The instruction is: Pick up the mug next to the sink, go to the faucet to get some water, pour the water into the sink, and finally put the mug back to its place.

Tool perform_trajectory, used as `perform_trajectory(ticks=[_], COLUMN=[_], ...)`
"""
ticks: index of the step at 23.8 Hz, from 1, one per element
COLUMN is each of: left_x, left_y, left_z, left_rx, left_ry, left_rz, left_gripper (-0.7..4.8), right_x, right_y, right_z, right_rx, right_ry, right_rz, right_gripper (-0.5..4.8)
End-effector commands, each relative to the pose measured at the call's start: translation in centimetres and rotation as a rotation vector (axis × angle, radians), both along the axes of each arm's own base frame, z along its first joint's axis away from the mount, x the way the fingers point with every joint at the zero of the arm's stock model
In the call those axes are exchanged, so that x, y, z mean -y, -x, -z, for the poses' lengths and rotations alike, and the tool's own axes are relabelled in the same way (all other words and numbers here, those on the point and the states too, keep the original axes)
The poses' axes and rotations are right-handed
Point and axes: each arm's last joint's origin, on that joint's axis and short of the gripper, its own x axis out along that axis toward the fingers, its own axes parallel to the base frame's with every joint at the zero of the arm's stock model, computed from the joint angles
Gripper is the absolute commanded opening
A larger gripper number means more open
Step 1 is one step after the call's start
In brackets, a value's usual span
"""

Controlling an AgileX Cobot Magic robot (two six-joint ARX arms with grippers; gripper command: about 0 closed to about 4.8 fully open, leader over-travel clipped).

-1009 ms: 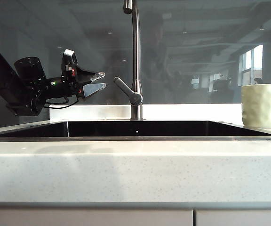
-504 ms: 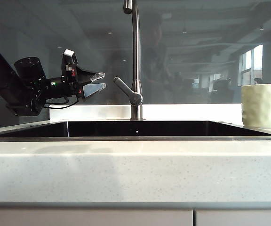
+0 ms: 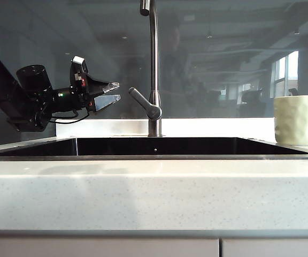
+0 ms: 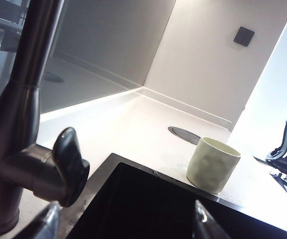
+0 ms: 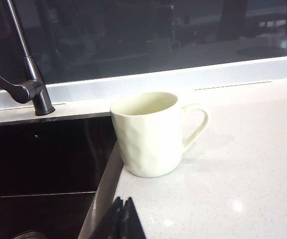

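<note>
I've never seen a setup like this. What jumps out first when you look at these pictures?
The tall steel faucet rises behind the middle of the wide black sink. The left gripper hangs open in the air just left of the faucet's lever. A pale cream mug stands upright on the white countertop at the sink's right edge, with the shut right gripper low in front of it.

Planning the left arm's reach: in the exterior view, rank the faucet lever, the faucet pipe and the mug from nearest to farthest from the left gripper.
From the open left gripper, hovering above the sink's left end:
1. Faucet lever, just to its right.
2. Faucet pipe, behind the lever, mid-sink.
3. Mug, on the counter at the far right.
</note>
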Motion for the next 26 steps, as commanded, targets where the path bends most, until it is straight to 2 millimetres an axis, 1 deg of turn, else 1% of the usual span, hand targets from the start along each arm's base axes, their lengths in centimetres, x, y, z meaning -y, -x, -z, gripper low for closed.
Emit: perform_trajectory(ticks=[1,11,15,16,17,18,19,21,23,24,25,26], left_x=[-0.1,-0.1,-0.3,-0.7,-1.0,-0.9,-1.0,-1.1,-1.4,-1.6,-2.0,-2.2], left_y=[0.1,0.1,-0.1,-0.2,-0.3,-0.5,-0.6,-0.7,-0.3,0.9,2.7,4.0], left_z=[-0.5,-0.5,-0.6,-0.6,-0.5,-0.8,-1.1,-2.5,-4.3,-6.8,-9.8,-11.9], left_rx=[0.022,0.022,0.033,0.031,0.004,-0.046,-0.059,-0.131,-0.218,-0.263,-0.265,-0.241], left_ry=[0.001,0.001,0.06,0.063,0.054,0.027,0.011,-0.028,-0.084,-0.184,-0.303,-0.368], left_rz=[-0.002,-0.002,-0.078,-0.091,-0.089,-0.07,-0.076,-0.113,-0.198,-0.355,-0.535,-0.632], left_gripper=[3.4,3.4,3.32,3.32,3.32,3.32,3.32,3.32,3.32,3.32,3.32,3.32], right_x=[0.0,0.0,0.0,0.0,0.0,0.0,0.0,0.0,0.0,0.0,0.0,0.0], right_y=[0.0,0.0,0.0,0.0,0.0,0.0,0.0,0.0,0.0,0.0,0.0,0.0], right_z=[0.0,0.0,0.0,0.0,0.0,0.0,0.0,0.0,0.0,0.0,0.0,0.0], right_rx=[0.01,0.01,0.01,0.01,0.01,0.01,0.01,0.01,0.01,0.01,0.01,0.01], right_ry=[0.003,0.003,0.003,0.003,0.003,0.003,0.003,0.003,0.003,0.003,0.003,0.003], right_rz=[0.002,0.002,0.003,0.002,0.002,0.002,0.003,0.002,0.002,0.002,0.003,0.003], right_gripper=[-0.06,-0.06,-0.06,-0.06,-0.06,-0.06,-0.06,-0.06,-0.06,-0.06,-0.06,-0.06])
